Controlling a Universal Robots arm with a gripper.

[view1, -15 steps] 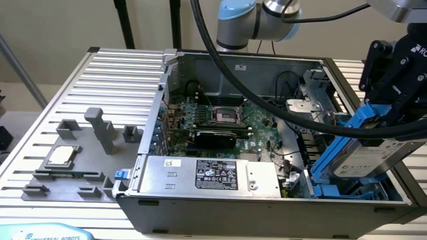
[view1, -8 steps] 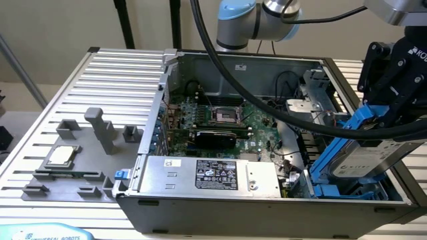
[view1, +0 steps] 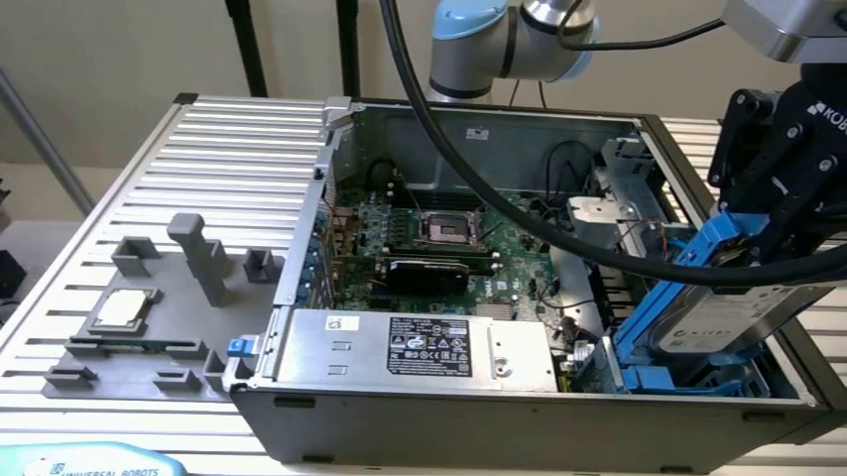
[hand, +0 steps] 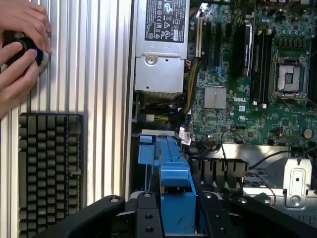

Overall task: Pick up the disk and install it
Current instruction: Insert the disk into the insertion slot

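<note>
My end effector (view1: pixel 772 220) pinches the disk (view1: pixel 736 319), long axis slanting down toward the bay (view1: pixel 658 378) at the exterior view's right.

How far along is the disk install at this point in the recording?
Done: the pickup. The pincer is shut on the disk, gripping its blue carrier frame. In hand: the disk hangs tilted, lower end down at the drive bay on the exterior view's right side of the open computer case. Left: the disk is not yet seated flat in that bay.
</note>
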